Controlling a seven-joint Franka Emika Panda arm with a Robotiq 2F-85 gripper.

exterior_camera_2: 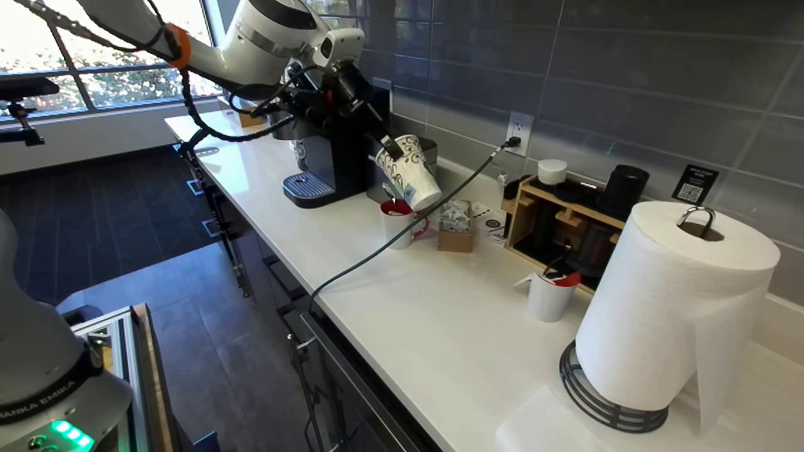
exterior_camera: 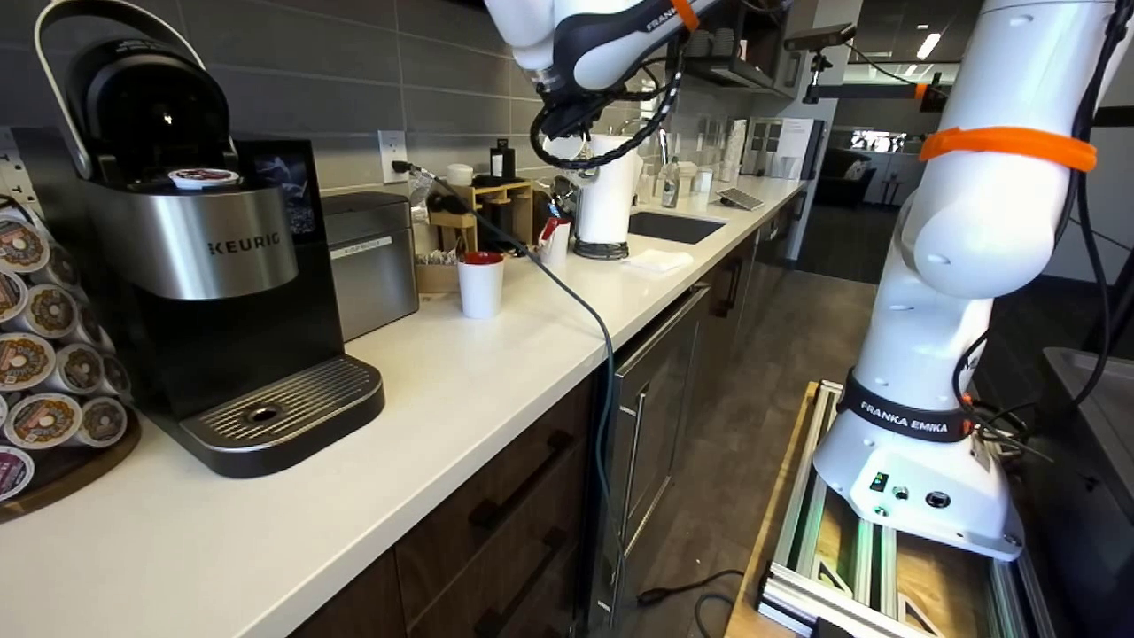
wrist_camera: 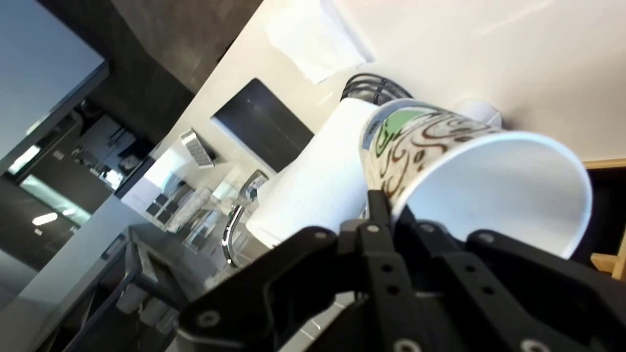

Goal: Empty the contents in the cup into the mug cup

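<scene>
A paper cup with brown swirls (exterior_camera_2: 411, 172) hangs tilted in the air, its base toward the lower right. My gripper (exterior_camera_2: 391, 147) is shut on the cup's rim wall. In the wrist view the fingertips (wrist_camera: 391, 208) pinch one side of the cup (wrist_camera: 440, 132); the inner wall that shows is plain white, and the bottom is hidden. The white mug with red inside and red handle (exterior_camera_2: 397, 231) stands upright just below the cup; it also shows in an exterior view (exterior_camera: 481, 288). Something pale and dark shows at the mug's mouth; I cannot tell what.
A black cable (exterior_camera_2: 370, 255) crosses over the counter in front of the mug. A small box (exterior_camera_2: 455, 242) sits beside the mug. A Keurig machine (exterior_camera: 244, 244), a steel bin (exterior_camera: 376, 275), a wooden organizer (exterior_camera: 523, 199), another white cup with tools (exterior_camera_2: 549, 298) and a paper towel roll (exterior_camera_2: 678, 314) stand around.
</scene>
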